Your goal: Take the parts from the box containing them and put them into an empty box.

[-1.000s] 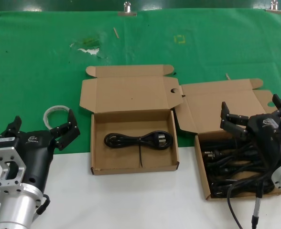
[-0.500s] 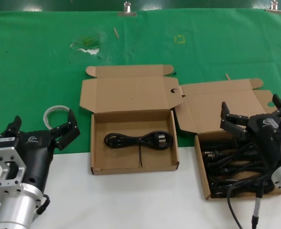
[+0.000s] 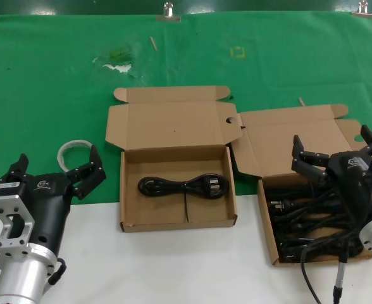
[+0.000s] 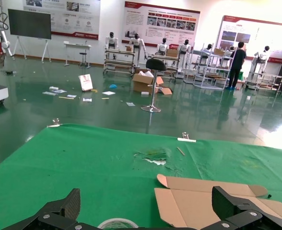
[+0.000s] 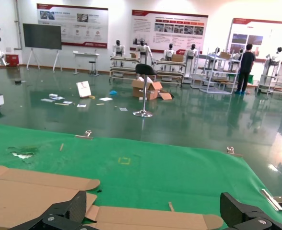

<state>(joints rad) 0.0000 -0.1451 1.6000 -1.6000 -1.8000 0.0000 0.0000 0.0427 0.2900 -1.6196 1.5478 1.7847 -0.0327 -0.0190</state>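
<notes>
Item one: my right gripper (image 3: 335, 149), fingers spread apart, hovers over the shallow brown cardboard box on the right (image 3: 269, 244), which holds a heap of black bundled power cords (image 3: 306, 221).

Item two: the matching centre box (image 3: 173, 223) holds one cord (image 3: 183, 186).

Item three: my left gripper (image 3: 54, 169), fingers apart, idles near a clear tape ring (image 3: 71, 151).

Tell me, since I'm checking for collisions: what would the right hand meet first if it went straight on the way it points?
Probably the green cloth: the open right hand points forward and slightly down, over the full box's raised lid and towards the cloth. Depth is unclear.
</notes>
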